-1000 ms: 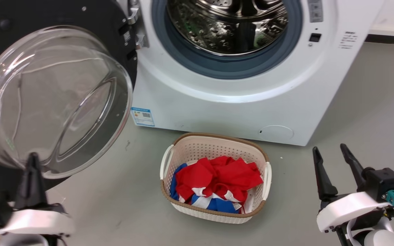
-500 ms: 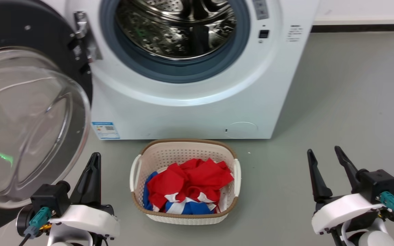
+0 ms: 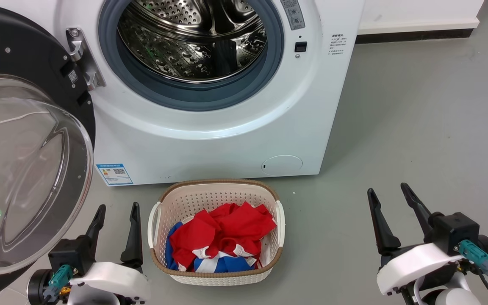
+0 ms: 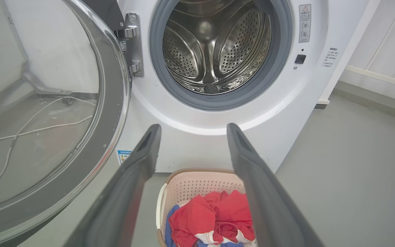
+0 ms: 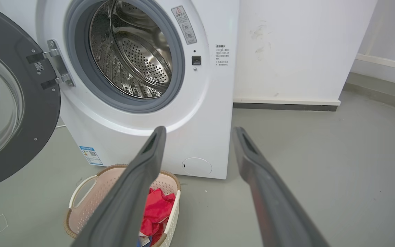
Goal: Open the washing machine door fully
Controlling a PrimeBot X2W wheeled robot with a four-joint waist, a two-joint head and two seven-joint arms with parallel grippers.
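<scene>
Looks pretty much done: door (image 3: pixel 23 161) hangs wide open left of the machine (image 3: pixel 210 140), left gripper (image 3: pixel 118 207) and right gripper (image 3: pixel 387 188) both spread and empty, so at most a nudge wider.

washing machine door (image 3: pixel 23 59) cut off left, sticker (image 3: pixel 114 174) print unreadable

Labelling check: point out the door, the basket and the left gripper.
door (image 3: pixel 19 169), head view, glass bowl.
basket (image 3: pixel 214 197), head view, far inner wall.
left gripper (image 3: pixel 118 206), head view, between fingertips.
</scene>
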